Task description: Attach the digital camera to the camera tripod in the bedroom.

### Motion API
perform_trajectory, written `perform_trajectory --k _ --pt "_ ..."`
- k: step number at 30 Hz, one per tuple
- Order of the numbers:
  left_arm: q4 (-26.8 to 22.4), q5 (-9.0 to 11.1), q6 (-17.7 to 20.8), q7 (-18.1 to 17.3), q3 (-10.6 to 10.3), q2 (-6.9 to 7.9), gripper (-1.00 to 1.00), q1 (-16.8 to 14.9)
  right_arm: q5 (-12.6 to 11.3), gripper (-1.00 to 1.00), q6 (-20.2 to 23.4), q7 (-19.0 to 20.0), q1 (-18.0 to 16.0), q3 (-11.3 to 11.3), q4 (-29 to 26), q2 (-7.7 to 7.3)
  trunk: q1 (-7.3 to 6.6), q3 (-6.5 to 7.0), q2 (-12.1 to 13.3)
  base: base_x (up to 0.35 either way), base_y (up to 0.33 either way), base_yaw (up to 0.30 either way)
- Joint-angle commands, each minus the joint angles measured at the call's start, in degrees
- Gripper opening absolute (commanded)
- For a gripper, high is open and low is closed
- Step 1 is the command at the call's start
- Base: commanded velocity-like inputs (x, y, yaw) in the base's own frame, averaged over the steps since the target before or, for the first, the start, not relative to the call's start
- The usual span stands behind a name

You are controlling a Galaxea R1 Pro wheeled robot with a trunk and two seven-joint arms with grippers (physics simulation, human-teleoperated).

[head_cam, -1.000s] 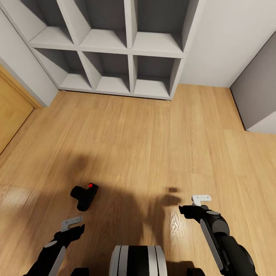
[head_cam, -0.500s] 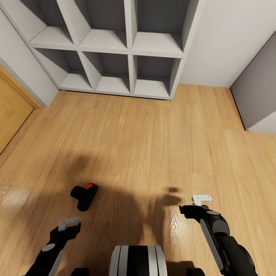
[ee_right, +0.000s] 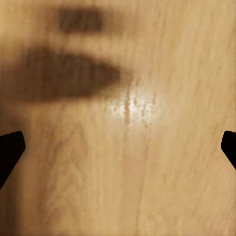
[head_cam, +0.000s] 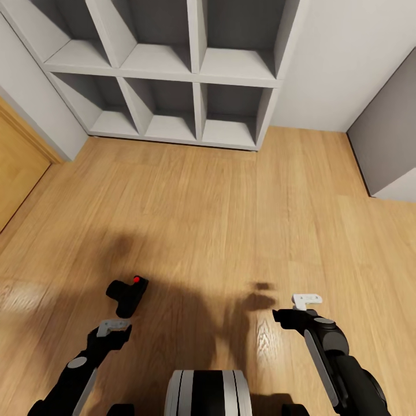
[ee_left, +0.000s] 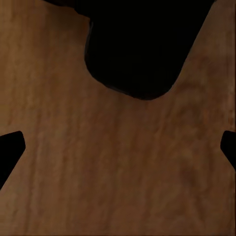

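**Camera on floor, both end effectors apart and empty**

At the left edge of the head view, a wooden door panel (head_cam: 17, 167) meets a grey wall. In the upper left and centre, a grey cube shelf (head_cam: 173, 69) stands on the wood floor (head_cam: 231, 202); its visible compartments hold nothing.

In the lower left, the digital camera (head_cam: 127, 296) lies on the floor, a black body with its red button (head_cam: 137, 279) facing the upper right. The left end effector (head_cam: 113, 327) hangs just below it in the frame, close to the camera but not touching it. In the left wrist view, the camera (ee_left: 137, 44) appears as a dark mass ahead of the fingers (ee_left: 10, 147), which sit at opposite frame edges, spread wide with only floor between them.

At bottom centre, the robot's trunk (head_cam: 208, 393) shows.

In the lower right, the right end effector (head_cam: 305, 300) hangs above bare floor, well apart from the camera. In the right wrist view its fingers (ee_right: 10, 147) also sit at opposite edges, spread apart and holding nothing.

At the right edge, a grey panel (head_cam: 387, 144) stands against the white wall.
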Motion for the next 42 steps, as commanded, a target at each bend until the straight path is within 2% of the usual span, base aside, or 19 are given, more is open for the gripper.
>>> perform_trajectory --k 1,13,17,20,22,29,36,42 --pt "0.17 -0.38 0.29 -0.89 0.2 -0.03 1.0 -0.29 -0.23 1.0 0.26 -0.32 -0.02 0.04 -0.06 -0.01 -0.01 -0.03 -0.01 0.0 0.0 0.0" --pt "4.38 -0.86 -0.41 -2.85 0.15 -0.2 1.0 -3.51 -0.23 1.0 0.22 -0.32 -0.02 0.01 -0.06 0.02 -0.01 -0.03 -0.01 0.0 0.0 0.0" --pt "7.04 -2.6 -2.6 -2.99 0.13 -0.27 1.0 -5.05 -0.23 1.0 0.2 -0.32 -0.02 0.01 -0.06 0.03 -0.01 -0.03 -0.01 0.0 0.0 0.0" --pt "6.05 -2.2 -1.61 -3.31 0.17 0.61 1.0 -4.07 0.45 1.0 0.38 -0.41 0.07 -0.32 -0.14 0.57 -0.01 -0.03 -0.01 0.0 0.0 0.0" --pt "5.52 -2.21 -1.45 -3.31 0.19 0.6 1.0 -4.03 0.43 1.0 0.4 -0.41 0.07 -0.33 -0.14 0.57 -0.01 -0.03 -0.01 0.0 0.0 0.0" --pt "3.61 -2.13 0.2 -3.38 0.13 0.93 1.0 -3.98 0.41 1.0 0.21 -0.36 0.07 -0.27 -0.3 -0.22 -0.01 -0.03 -0.01 0.0 0.0 0.0" --pt "1.36 -2.3 2.45 -3.76 0.02 0.98 1.0 -3.97 0.39 1.0 0.12 -0.33 0.07 -0.26 -0.39 -0.51 -0.01 -0.03 -0.01 0.0 0.0 0.0" --pt "-0.57 -2.41 4.38 -5.69 -0.42 0.29 1.0 -3.97 0.32 1.0 0.05 -0.32 0.07 -0.25 -0.41 -0.57 -0.01 -0.03 -0.01 0.0 0.0 0.0"
